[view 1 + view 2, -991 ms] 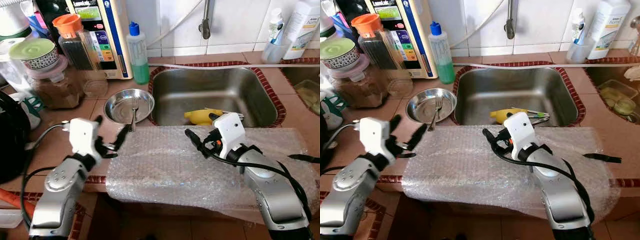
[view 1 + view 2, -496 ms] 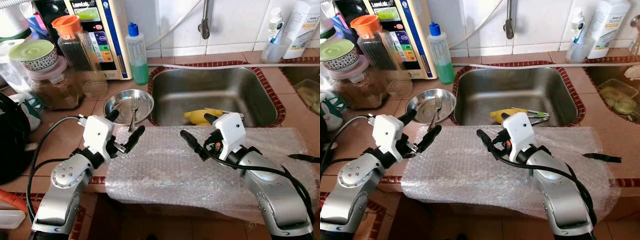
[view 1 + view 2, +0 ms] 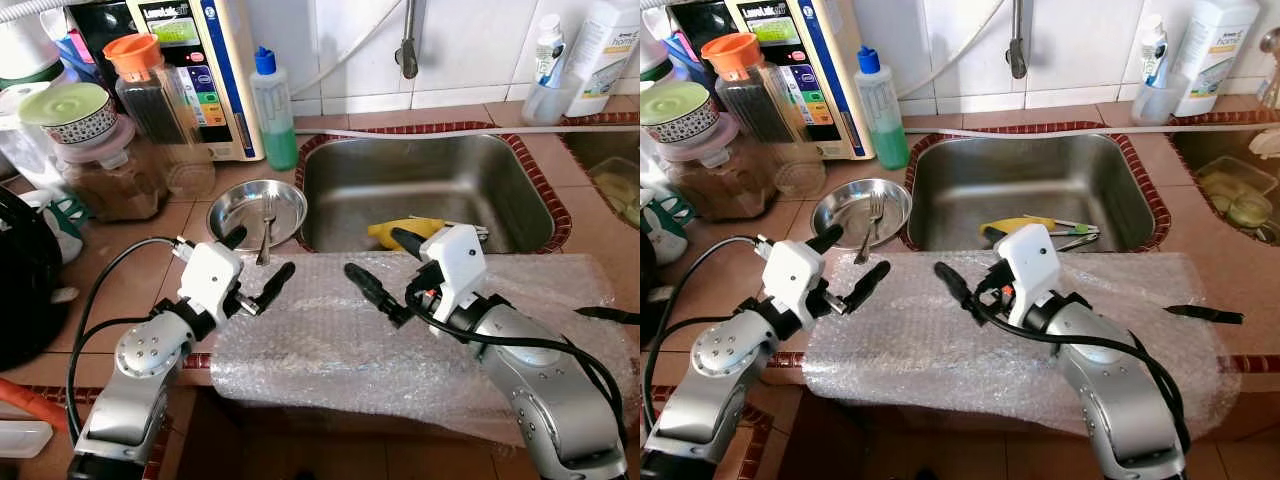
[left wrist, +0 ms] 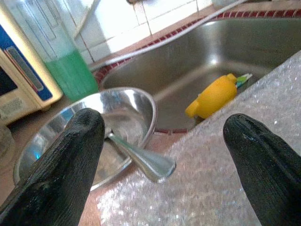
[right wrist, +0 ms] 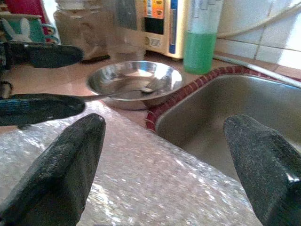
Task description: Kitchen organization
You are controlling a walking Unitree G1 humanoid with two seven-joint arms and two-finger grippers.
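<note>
Bright, even light fills the kitchen, and both head views are sharp. The sink (image 3: pixel 430 185) and the steel bowl (image 3: pixel 256 210) carry soft glare, and the bubble wrap (image 3: pixel 940 330) glints. In the wrist views the near black fingers (image 4: pixel 61 169) are blurred, and the background is soft.

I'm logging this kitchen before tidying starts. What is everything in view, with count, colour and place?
Bubble wrap: one sheet, clear, across the counter's front edge.
Sink: one, steel, behind the wrap.
Yellow item: one, lying in the sink.
Bowl: one, steel, left of the sink.
Fork: one, silver, resting in the bowl.
Soap bottle: one, green liquid, blue cap, by the wall.
Jars: several, far left.
White bottles: two, far right.
Left gripper: open, over the wrap's left edge.
Right gripper: open, above the wrap.
</note>
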